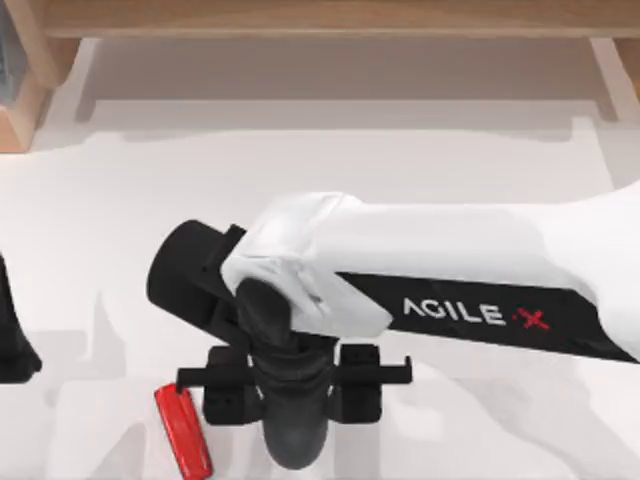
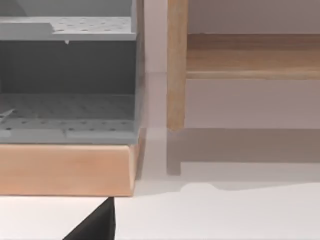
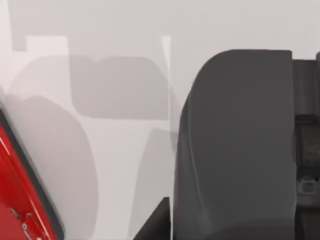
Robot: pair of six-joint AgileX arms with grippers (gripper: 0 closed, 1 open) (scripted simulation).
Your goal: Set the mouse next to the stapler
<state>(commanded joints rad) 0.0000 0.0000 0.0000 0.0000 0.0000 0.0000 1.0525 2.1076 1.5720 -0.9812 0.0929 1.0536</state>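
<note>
The dark grey, rounded mouse [image 1: 293, 432] hangs near the table's front edge with my right gripper [image 1: 293, 398] shut on it, one finger block on each side of the shell. In the right wrist view the mouse [image 3: 235, 145] looms large against a dark finger [image 3: 306, 150], and its shadow falls offset on the white table. The glossy red stapler [image 1: 183, 431] lies at a slant just to the left of the mouse, a short gap away; its red edge [image 3: 17, 192] also shows in the right wrist view. My left arm [image 1: 14, 340] is parked at the table's left edge.
A wooden shelf frame [image 1: 330, 20] runs along the back of the white table [image 1: 120, 210]. The left wrist view faces a grey perforated rack [image 2: 67, 75] on a wooden base [image 2: 65, 170] beside a wooden post [image 2: 176, 65].
</note>
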